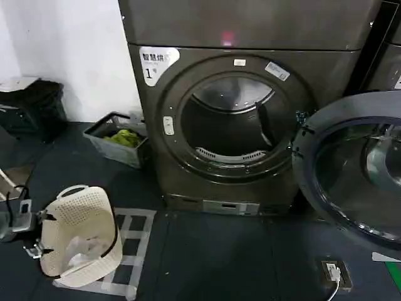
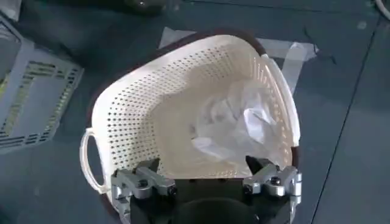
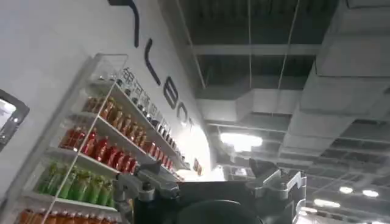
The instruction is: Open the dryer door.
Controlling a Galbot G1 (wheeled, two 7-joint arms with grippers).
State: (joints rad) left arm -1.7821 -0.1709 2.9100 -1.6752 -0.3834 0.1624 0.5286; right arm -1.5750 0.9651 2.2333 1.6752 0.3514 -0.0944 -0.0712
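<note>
Item one, the dryer (image 1: 188, 125): we find it standing against the back of the scene, dark grey-brown, with a white sticker marked "1" at its upper left corner and its round opening uncovered, the drum visible inside.

Item two, the dryer door (image 1: 354, 169): we record it swung fully open to the right of the opening, hinged at the machine's right edge, its inner face and glass bowl turned toward us.

Item three, the left gripper (image 2: 206, 176): we see its jaws spread wide and empty, poised over a cream perforated laundry basket (image 2: 146, 97) holding a pale crumpled plastic bag on the dark floor (image 1: 225, 257).

Item four, the right gripper (image 3: 210, 185): jaws parted wide, holding nothing, pointed up toward a ceiling and shelves of bottles (image 3: 97, 146).

Item five: a grey crate (image 1: 116, 139) with something green sits left of the dryer.
</note>
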